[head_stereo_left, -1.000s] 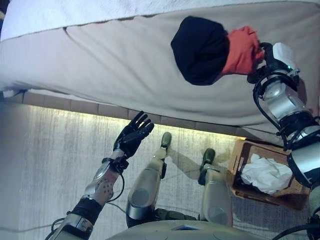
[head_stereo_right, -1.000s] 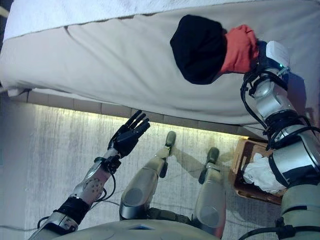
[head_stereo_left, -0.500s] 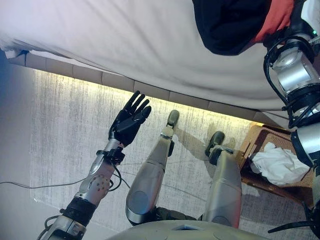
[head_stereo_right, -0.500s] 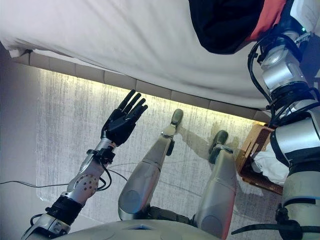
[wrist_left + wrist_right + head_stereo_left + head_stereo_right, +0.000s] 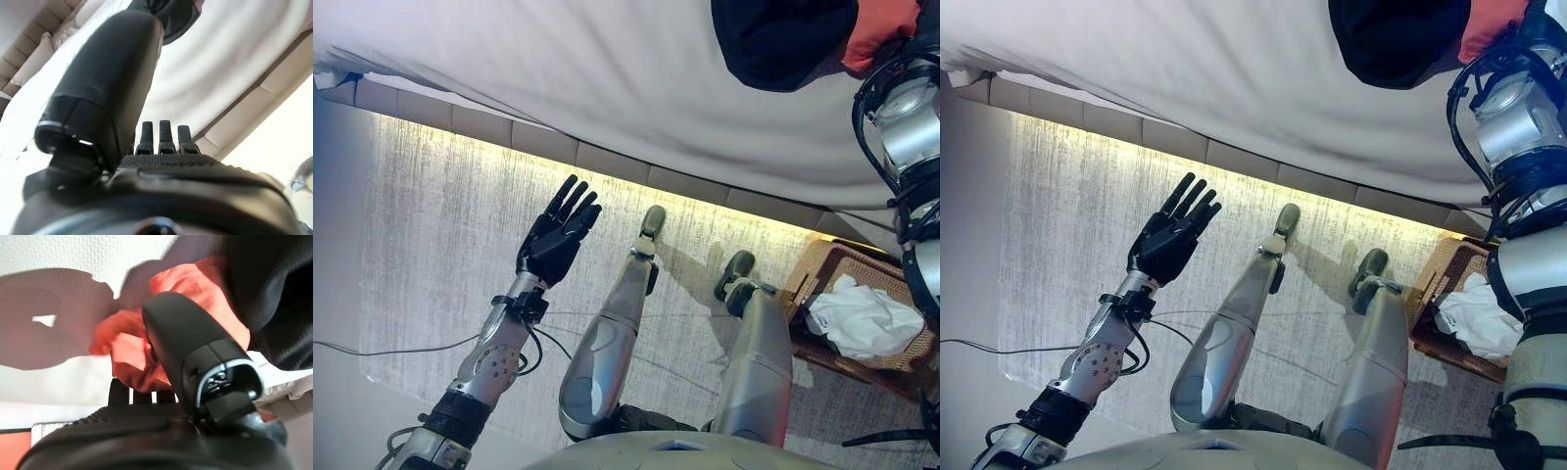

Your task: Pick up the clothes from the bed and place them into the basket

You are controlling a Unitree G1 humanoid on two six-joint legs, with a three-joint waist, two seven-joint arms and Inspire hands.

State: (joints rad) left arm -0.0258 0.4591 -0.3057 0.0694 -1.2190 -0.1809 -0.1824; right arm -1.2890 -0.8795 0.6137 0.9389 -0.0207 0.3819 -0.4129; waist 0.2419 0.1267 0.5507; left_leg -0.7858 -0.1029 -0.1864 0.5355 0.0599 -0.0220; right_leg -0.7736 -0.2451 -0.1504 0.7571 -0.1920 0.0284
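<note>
While your head views show the left hand [image 5: 555,240] held up over the floor with fingers straight and spread, holding nothing, the clothes, a black garment [image 5: 781,41] bunched against a red garment [image 5: 879,22], lie on the bed [image 5: 558,78] at the far right, where only your right arm reaches. Your left wrist view confirms straight fingers [image 5: 160,132] pointing toward the bed. Your right wrist view puts the right hand [image 5: 146,431] at the red cloth, thumb against it; whether the fingers grip, you cannot tell. The basket [image 5: 832,269] sits near right.
</note>
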